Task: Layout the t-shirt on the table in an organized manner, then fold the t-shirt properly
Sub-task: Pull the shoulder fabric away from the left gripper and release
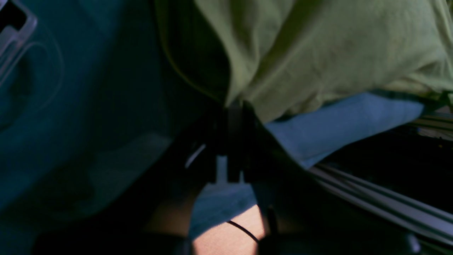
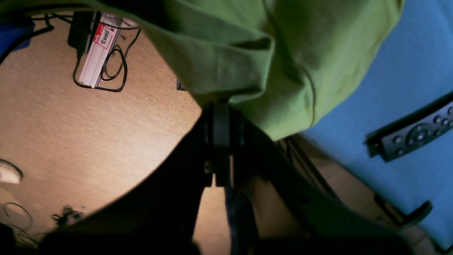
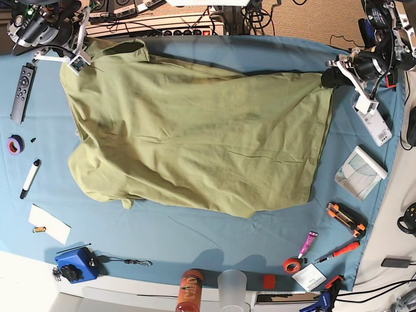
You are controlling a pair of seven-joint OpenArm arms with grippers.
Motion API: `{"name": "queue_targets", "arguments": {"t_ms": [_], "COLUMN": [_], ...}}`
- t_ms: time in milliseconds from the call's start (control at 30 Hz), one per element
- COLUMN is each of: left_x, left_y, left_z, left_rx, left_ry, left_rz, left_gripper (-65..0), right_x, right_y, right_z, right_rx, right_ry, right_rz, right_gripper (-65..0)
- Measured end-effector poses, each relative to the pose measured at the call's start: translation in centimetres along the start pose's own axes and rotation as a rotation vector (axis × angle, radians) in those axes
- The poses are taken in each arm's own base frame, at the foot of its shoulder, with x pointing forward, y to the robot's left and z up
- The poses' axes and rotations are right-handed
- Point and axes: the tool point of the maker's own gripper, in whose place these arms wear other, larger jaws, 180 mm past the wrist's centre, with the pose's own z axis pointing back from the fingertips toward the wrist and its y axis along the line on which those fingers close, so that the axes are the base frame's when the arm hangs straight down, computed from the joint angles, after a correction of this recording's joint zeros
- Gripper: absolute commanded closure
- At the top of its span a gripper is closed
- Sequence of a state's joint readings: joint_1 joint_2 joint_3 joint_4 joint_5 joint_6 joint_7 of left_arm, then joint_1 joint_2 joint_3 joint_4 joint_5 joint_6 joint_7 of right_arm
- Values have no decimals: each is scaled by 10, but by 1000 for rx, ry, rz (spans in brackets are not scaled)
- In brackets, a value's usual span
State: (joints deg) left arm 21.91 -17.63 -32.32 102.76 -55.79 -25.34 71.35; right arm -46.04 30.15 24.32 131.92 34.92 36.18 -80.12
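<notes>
In the left wrist view my left claw (image 1: pixel 231 106) is pinched tight on an edge of the t-shirt (image 1: pixel 318 53); the cloth fans away ahead of the claw and to one side, and a strip of the tabletop (image 1: pixel 339 124) shows just beneath it; the fingers themselves are dark and I cannot separate them.

In the right wrist view my right claw (image 2: pixel 219 106) is likewise clamped narrow on a fold of the t-shirt (image 2: pixel 247 46); the fabric hangs ahead of the claw, the tabletop (image 2: pixel 407 71) lies to one side with a remote control (image 2: pixel 414 134) on it; which part of the garment is gripped is hidden by its own folds.

In the base view the t-shirt (image 3: pixel 195 130) lies spread on the tabletop (image 3: pixel 195 234), its long axis running from one claw to the other; the right claw (image 3: pixel 77 55) and the left claw (image 3: pixel 335 77) each hold a far corner, neither nearer; I judge the layout nearly done, though wrinkles remain on the near edge.
</notes>
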Motion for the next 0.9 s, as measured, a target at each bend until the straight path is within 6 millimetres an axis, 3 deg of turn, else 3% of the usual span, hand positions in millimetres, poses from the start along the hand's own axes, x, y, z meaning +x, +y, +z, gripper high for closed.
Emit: {"name": "queue_targets", "arguments": {"t_ms": [100, 233, 367, 533, 667, 767, 900], "left_x": [0, 0, -1, -1, -1, -1, -1], "left_y": [0, 0, 0, 0, 0, 0, 0], "left_z": [0, 0, 0, 0, 0, 0, 0], "left_rx": [0, 0, 0, 1, 0, 0, 0], "left_ry": [0, 0, 2, 5, 5, 4, 5], "left_rz": [0, 0, 1, 1, 1, 1, 1], "left_gripper": [0, 0, 0, 0, 0, 0, 0], "right_x": [-3, -5, -14, -17, 27, 37, 36], "right_y": [2, -5, -48, -111, -148, -171, -208], "right_z": [0, 1, 20, 65, 100, 99, 72], "right_rx": [6, -25, -178, -404, -537, -545, -472], "right_ry": [11, 24, 35, -41, -344, -422, -455], "right_rz": [6, 8, -45, -179, -204, -279, -415], "right_gripper": [-184, -190, -190, -189, -189, -189, -189]}}
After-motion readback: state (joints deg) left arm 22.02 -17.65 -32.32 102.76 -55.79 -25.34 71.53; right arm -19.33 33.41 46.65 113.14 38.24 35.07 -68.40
